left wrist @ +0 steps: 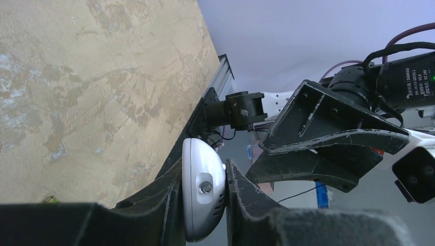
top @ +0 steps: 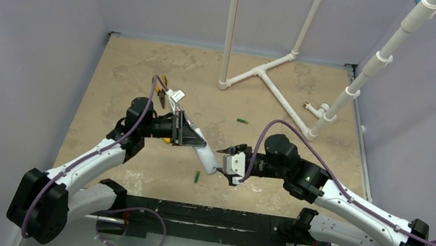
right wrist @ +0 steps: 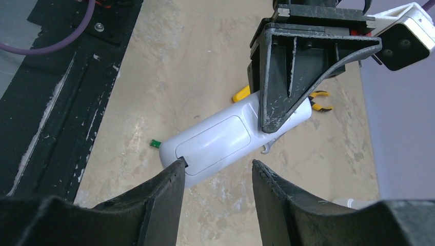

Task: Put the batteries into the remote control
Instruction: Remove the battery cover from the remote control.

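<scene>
Left fingers [left wrist: 246,197] clamped shut on the remote control [top: 206,153], held above the mid-tabletop [top: 146,68]. Right fingers [right wrist: 164,197] part-open around its near end, one tip apparently touching the cover. Near battery [top: 197,176] lies just beside that end on the tabletop; far battery [top: 242,120] lies further back, right.

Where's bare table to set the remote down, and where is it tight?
Bare: the far left corner of the table, between the wall and the pipes; a smaller patch between the left arm and the near battery. Crowded: the centre, where the left pincer holds the remote and the right pincer is open at its end.
</scene>
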### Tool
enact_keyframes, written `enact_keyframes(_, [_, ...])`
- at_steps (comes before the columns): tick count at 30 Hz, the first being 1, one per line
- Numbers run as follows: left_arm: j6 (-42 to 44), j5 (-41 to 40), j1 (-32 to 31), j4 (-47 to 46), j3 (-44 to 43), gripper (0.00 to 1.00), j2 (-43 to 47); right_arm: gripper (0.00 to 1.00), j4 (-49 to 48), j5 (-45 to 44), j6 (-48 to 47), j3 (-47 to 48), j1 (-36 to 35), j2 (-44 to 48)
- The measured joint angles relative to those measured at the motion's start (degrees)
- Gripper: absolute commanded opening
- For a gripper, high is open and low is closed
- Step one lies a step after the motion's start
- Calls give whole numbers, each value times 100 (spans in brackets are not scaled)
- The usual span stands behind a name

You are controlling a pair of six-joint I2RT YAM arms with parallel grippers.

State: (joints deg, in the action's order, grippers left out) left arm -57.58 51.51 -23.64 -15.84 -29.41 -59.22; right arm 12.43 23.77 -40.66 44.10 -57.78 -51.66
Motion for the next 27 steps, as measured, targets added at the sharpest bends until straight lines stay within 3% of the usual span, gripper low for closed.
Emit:
enact_keyframes(8, [44,-7,0,201,0,0,192,48,-7,24,-155,9,0,-44])
enact_keyframes(21, [195,-994,186,828,125,0,1379,48,-149,24,-286,9,0,-42])
enact_keyframes(27, [-428,-929,782,138,881,0,1716,48,-188,22,-358,9,0,-42])
